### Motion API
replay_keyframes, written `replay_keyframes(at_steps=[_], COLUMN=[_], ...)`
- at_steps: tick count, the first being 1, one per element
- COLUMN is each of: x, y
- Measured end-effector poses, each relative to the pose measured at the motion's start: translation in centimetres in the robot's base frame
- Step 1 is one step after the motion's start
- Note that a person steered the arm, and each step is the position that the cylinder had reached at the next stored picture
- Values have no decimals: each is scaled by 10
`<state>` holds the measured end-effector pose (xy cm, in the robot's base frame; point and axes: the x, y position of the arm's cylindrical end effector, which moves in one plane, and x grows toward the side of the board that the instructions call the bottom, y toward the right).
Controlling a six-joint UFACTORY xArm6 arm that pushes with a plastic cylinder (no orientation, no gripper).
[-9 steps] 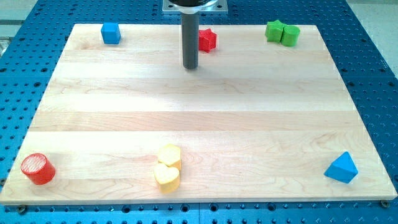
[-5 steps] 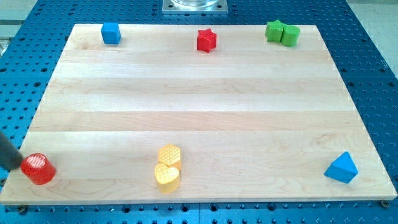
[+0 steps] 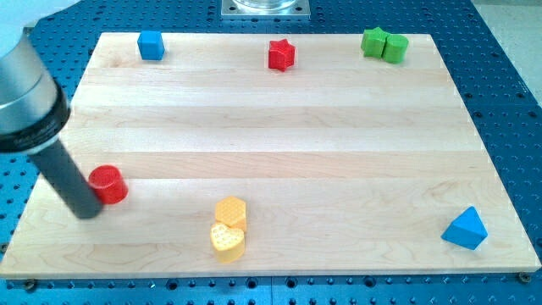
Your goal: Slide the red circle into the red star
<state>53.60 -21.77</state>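
Rod: a thick dark rod slants in from the view's upper left; my tip (image 3: 87, 210) sits low on the view's left part of the board (image 3: 271, 144).
Gripper: there is none to report, only the bare rod end, holding nothing.
Red circle (image 3: 108, 184): touching the tip, on its upper-right side, near the board's left edge and below the middle.
Blue cube (image 3: 151, 44): top left corner, well apart from the action.
Yellow blocks (image 3: 229, 227): two touching, one a heart shape at the bottom, the other above it; they lie to the right of the circle and lower.
Red star (image 3: 281, 55): top edge, about centre, far up and right of the circle.
Green blocks (image 3: 384, 43): a touching pair at top right.
Blue triangle (image 3: 466, 228): bottom right corner.
Step in hand: I'd judge the push is under way, with most of the distance left.
Next move: likely a long shove up and rightward, tip kept behind the circle on the side away from the star, so it doesn't slip off sideways; the path looks free of other blocks.
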Motion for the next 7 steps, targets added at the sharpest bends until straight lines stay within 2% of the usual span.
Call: replay_keyframes(at_steps=[1,2,4,5,6,7], x=[-53,-94,-67,-132,-164,-139], y=[57,78,105,145,165,134])
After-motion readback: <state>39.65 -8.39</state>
